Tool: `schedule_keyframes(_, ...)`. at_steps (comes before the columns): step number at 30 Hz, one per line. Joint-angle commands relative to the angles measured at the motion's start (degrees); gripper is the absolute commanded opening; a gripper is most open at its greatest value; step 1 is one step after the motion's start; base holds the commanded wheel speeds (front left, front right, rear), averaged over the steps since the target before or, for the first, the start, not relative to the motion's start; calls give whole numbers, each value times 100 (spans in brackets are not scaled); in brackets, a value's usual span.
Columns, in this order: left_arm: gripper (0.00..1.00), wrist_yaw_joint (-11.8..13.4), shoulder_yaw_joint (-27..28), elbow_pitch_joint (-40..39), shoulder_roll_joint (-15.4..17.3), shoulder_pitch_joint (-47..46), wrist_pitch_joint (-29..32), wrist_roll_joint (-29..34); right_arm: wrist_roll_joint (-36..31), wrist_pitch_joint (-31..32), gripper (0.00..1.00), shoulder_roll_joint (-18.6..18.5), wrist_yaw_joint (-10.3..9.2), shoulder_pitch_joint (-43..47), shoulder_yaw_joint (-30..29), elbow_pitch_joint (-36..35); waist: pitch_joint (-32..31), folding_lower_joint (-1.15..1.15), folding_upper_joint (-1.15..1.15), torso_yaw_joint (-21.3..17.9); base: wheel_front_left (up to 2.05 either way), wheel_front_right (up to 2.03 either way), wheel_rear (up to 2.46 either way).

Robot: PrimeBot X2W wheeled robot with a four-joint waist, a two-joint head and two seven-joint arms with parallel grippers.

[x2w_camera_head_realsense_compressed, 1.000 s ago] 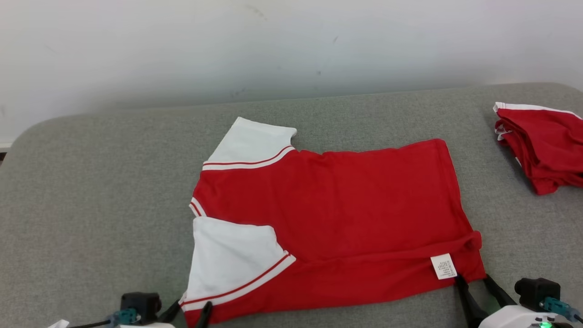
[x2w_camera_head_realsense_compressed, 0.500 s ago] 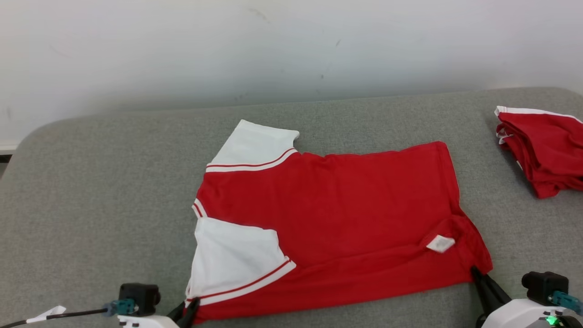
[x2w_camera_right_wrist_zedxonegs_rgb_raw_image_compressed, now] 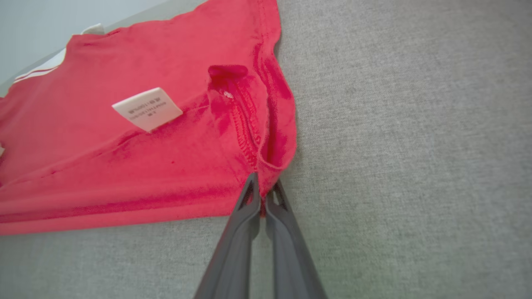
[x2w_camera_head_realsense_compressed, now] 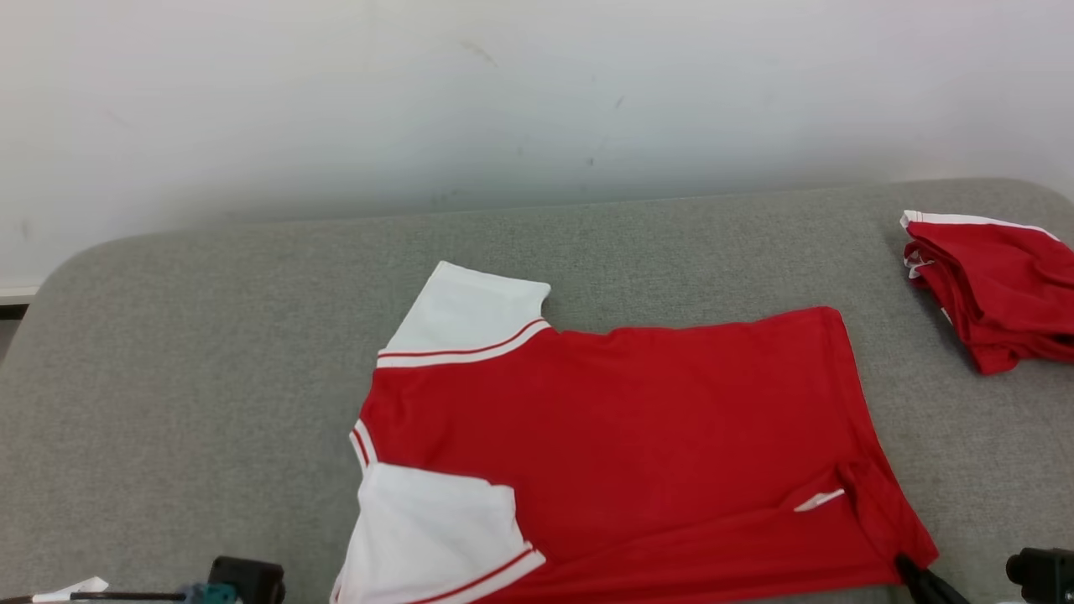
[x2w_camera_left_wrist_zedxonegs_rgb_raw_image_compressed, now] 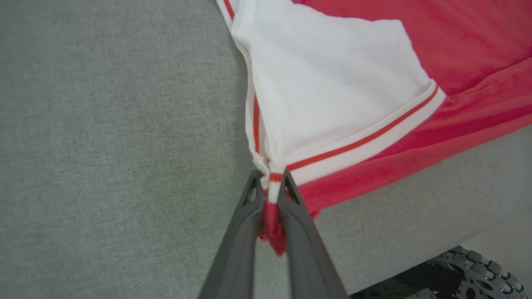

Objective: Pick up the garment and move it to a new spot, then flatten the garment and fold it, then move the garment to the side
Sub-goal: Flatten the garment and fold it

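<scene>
On the grey pad, front and centre, lies the shirt: red body, white sleeves with red-and-white striped trim, spread out mostly flat; left gripper has its fingers pressed together on the near sleeve corner, right where the striped trim meets the red hem, with a little tuft of red poking out between them; right gripper is likewise pinching the other near corner, on the stitched red hem; near that corner a white label sticks up off the fabric; it's got a few lines of tiny dark print, but way too small to read, so no brand I can make out; far right on the pad, well apart from the shirt, sits a folded red pile with white trim; pale wall behind it all.
</scene>
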Motion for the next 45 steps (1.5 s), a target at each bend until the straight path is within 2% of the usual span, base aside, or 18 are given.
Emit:
schedule_keyframes(1, 0, 64, 31, -3, 102, 96, 36, -18, 2, 47, 0, -97, -25, 103, -79, -38, 8, 0, 0, -9, 0, 0, 0)
schedule_keyframes(4, 0, 221, 44, -288, 206, 277, 140, -97, -69, 481, 0, -133, -25, 430, -270, -452, 37, 0, 0, -36, 0, 0, 0)
schedule_keyframes(8, 0, 335, 31, -469, 262, 447, 254, -217, -212, 1015, 0, 38, -24, 768, -590, -896, 94, 0, 0, -66, 0, 0, 0)
schedule_keyframes(9, 33, 336, 9, -477, 258, 467, 278, -232, -259, 1120, 0, 89, -25, 824, -686, -975, 103, 0, 0, -71, 0, 0, 0)
schedule_keyframes(10, 73, 337, 7, -478, 236, 470, 266, -239, -327, 1200, 26, 145, -25, 868, -767, -1049, 110, 0, 0, -73, 0, 0, 0)
schedule_keyframes(11, 100, 338, 10, -468, 213, 457, 256, -246, -400, 1280, 92, 205, -24, 900, -842, -1116, 114, 0, 0, -73, 0, 0, 0)
schedule_keyframes(12, 100, 332, 9, -454, 197, 442, 250, -243, -450, 1378, 100, 276, -24, 941, -893, -1186, 112, 0, 0, -73, 0, 0, 0)
schedule_keyframes(18, 100, 347, 96, -444, 217, 267, 151, -151, -767, 1790, 100, 512, -21, 1089, -1368, -1648, 72, 0, 0, -58, 0, 0, 0)
schedule_keyframes(23, 100, 328, 279, -583, 384, -71, 55, 35, -960, 1825, 100, 597, -21, 1054, -1775, -2098, 68, 0, 0, -34, 0, 0, 0)
schedule_keyframes(28, 100, 124, 441, -542, 611, -727, 154, 255, -1006, 1628, 100, 858, -21, 552, -2052, -2370, 246, 0, 0, -72, 0, 0, 0)
schedule_keyframes(31, 100, -147, 546, -419, 662, -1305, 269, 273, -1144, 1529, 100, 959, -21, 60, -2068, -2302, 497, 0, 0, -119, 0, 0, 0)
schedule_keyframes(36, 100, -960, 600, 132, 621, -2489, 611, 238, -1322, 1438, 100, 1062, -21, -951, -1966, -1876, 1005, 0, 0, -165, 0, 0, 0)
schedule_keyframes(41, 100, -1743, 416, 933, 303, -3643, 1092, 228, -1350, 1467, 100, 1075, -21, -1852, -1827, -1229, 1394, 0, 0, -267, 0, 0, 0)
schedule_keyframes(45, 100, -2215, 206, 1604, 13, -4422, 1513, 284, -1333, 1543, 100, 1053, -21, -2432, -1715, -725, 1635, 0, 0, -342, 0, 0, 0)
